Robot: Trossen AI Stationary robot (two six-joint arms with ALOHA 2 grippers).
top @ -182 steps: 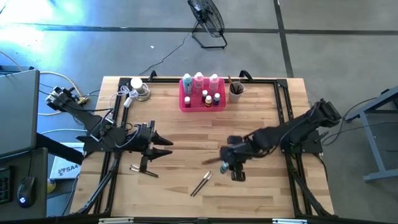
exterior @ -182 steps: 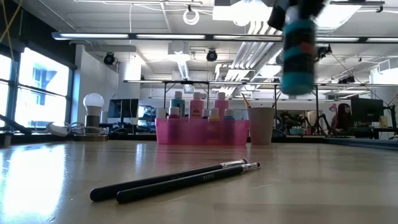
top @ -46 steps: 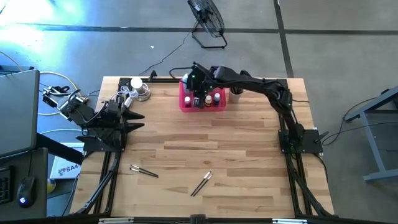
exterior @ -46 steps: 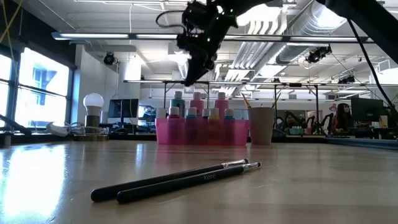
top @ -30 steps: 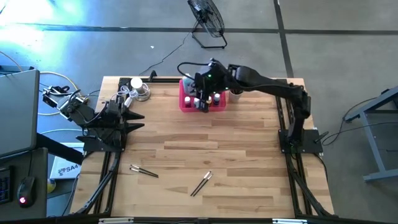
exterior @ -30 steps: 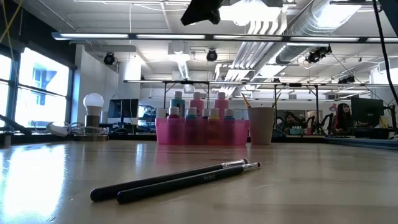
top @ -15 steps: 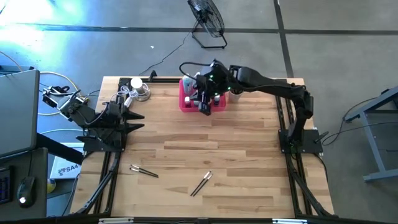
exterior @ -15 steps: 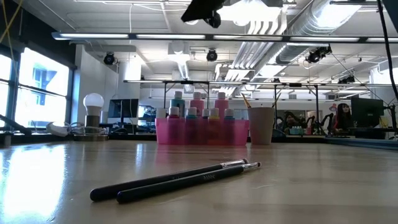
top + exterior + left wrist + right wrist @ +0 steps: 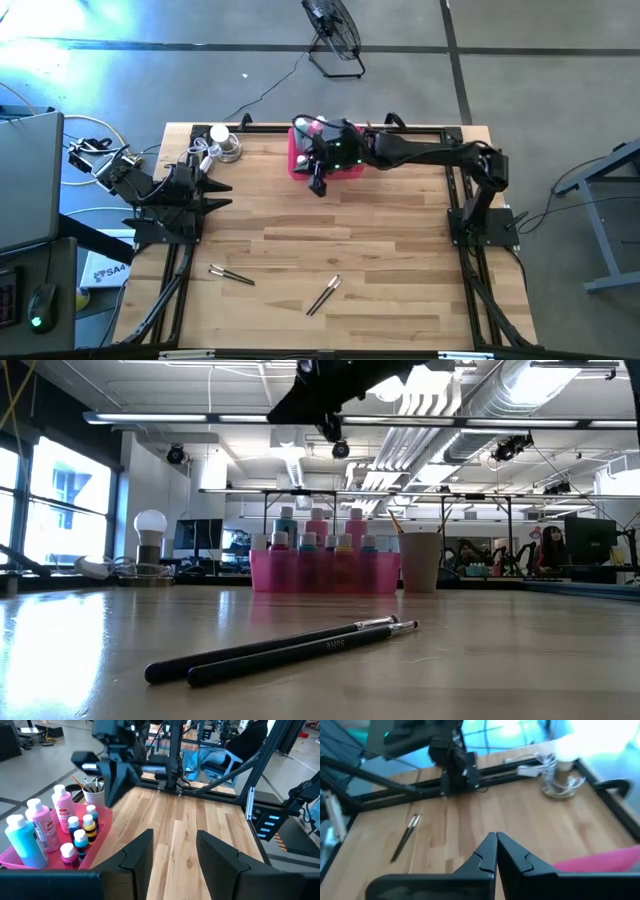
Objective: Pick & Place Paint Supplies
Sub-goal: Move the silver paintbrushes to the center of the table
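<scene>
The bright pink tray (image 9: 95, 855) stands at the table's far middle. It holds three tall white-capped bottles, one teal (image 9: 22, 845) and two pink (image 9: 44, 826), and several tiny bottles (image 9: 80, 840). My right gripper (image 9: 320, 185) hangs shut and holds nothing, just off the tray's near left corner (image 9: 297, 166). Two pairs of paintbrushes (image 9: 232, 275) (image 9: 323, 295) lie flat on the wood near the front. My left gripper (image 9: 222, 196) waits open at the table's left side, with nothing between its fingers.
A pale cup (image 9: 420, 560) with brushes stands right of the tray. A light bulb with coiled wire (image 9: 222, 142) sits at the far left corner. Black frame rails (image 9: 455, 190) run along the table's sides. Bare wood (image 9: 350, 235) lies between the tray and the brushes.
My right gripper has come from the table's near side toward the tray and risen. Its arm has flattened out, so the gripper points more nearly level. The tray and brushes have stayed put, but the tiny teal bottle my right gripper held is now in the tray.
</scene>
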